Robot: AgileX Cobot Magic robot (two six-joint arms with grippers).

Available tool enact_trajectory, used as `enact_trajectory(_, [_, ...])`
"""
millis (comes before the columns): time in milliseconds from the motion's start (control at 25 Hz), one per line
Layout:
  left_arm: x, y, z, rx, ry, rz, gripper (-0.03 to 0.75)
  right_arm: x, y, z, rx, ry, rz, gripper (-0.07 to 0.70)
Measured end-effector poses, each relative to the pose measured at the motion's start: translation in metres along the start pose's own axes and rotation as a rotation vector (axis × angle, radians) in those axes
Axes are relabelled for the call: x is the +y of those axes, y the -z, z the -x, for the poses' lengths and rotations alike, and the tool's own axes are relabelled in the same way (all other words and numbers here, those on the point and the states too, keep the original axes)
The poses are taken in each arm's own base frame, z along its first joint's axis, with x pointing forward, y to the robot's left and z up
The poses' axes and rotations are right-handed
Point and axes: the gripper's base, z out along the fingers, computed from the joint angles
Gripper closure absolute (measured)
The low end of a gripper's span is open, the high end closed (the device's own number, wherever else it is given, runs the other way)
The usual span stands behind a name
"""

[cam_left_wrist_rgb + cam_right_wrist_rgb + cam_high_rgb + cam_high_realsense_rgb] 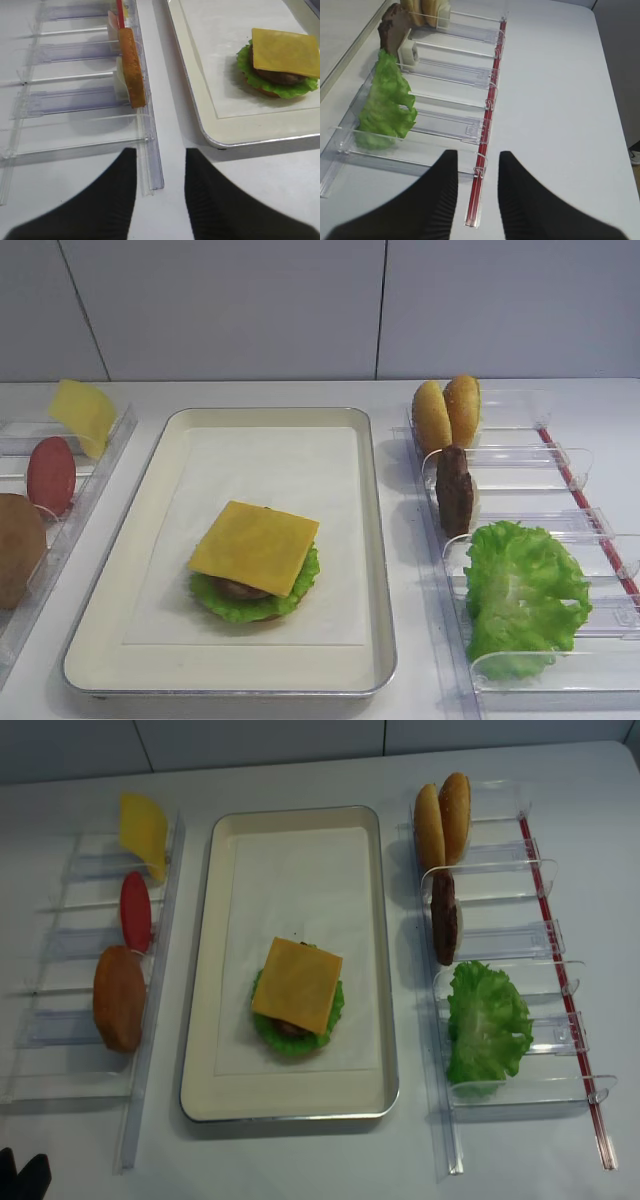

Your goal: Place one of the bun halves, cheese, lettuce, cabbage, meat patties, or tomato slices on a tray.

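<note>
The cheese (pixel 254 547) lies flat atop the stack of lettuce (pixel 300 578), patty and bun on the tray (pixel 370 540). Both grippers, left (pixel 160 170) and right (pixel 477 172), hover over the bench with fingers apart and empty. The next move likely calls for a reach to a holder, perhaps for the tomato slice (pixel 50 476).

Tray (pixel 372 960) between two clear holders
Cheese (pixel 297 984) tops patty and lettuce (pixel 332 1012) on tray; right holder (pixel 520 970): bun halves (pixel 443 817), meat patty (pixel 444 918), loose lettuce leaves (pixel 486 1022)
</note>
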Motion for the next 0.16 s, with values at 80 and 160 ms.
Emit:
enact_trajectory(80, [0.0000, 0.0000, 0.0000, 0.000, 0.000, 0.000, 0.493, 0.0000, 0.0000, 0.0000, 0.000, 0.000, 0.000, 0.386])
enact_trajectory(160, [0.0000, 0.0000, 0.0000, 0.000, 0.000, 0.000, 0.493, 0.0000, 0.0000, 0.0000, 0.000, 0.000, 0.000, 0.386])
